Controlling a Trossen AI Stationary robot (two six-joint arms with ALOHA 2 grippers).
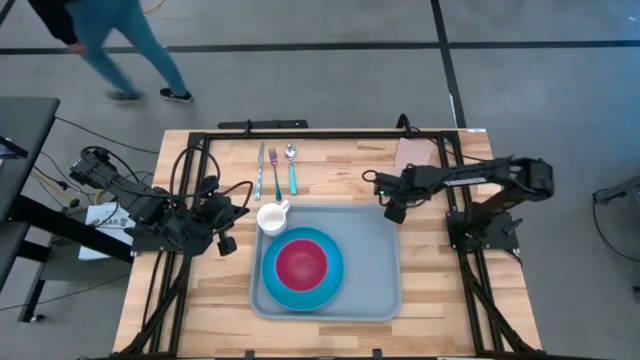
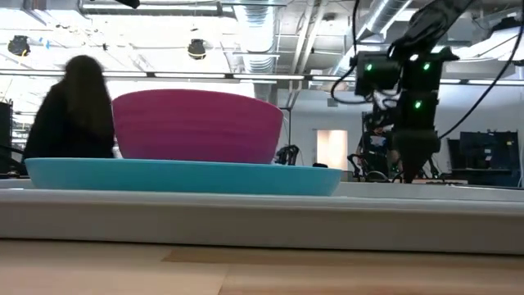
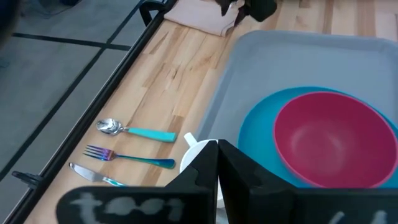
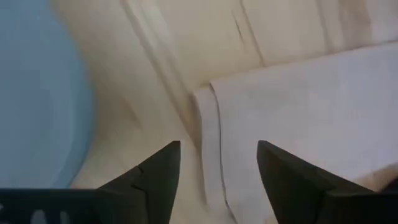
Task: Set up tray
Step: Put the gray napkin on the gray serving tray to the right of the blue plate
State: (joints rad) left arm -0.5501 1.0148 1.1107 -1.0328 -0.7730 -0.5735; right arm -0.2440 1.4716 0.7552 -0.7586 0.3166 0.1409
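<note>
The grey-blue tray (image 1: pixel 372 262) lies at the table's middle. On it rests a bright-blue plate (image 1: pixel 330 285) carrying a magenta bowl (image 1: pixel 301 262). A white cup (image 1: pixel 272 216) stands at the tray's far left corner. A pale napkin (image 1: pixel 412 157) lies flat on the wood beyond the tray's far right corner. My right gripper (image 4: pixel 217 155) is open and points steeply down over the napkin's corner (image 4: pixel 208 93) beside the tray (image 4: pixel 37 93), touching nothing. My left gripper (image 3: pixel 217 155) is shut and empty, raised left of the cup (image 3: pixel 191 149).
A knife (image 1: pixel 260 170), a fork (image 1: pixel 275 172) and a teal-handled spoon (image 1: pixel 292 168) lie side by side on the wood beyond the cup. A black frame (image 1: pixel 300 133) borders the table. A person walks on the floor beyond the far edge.
</note>
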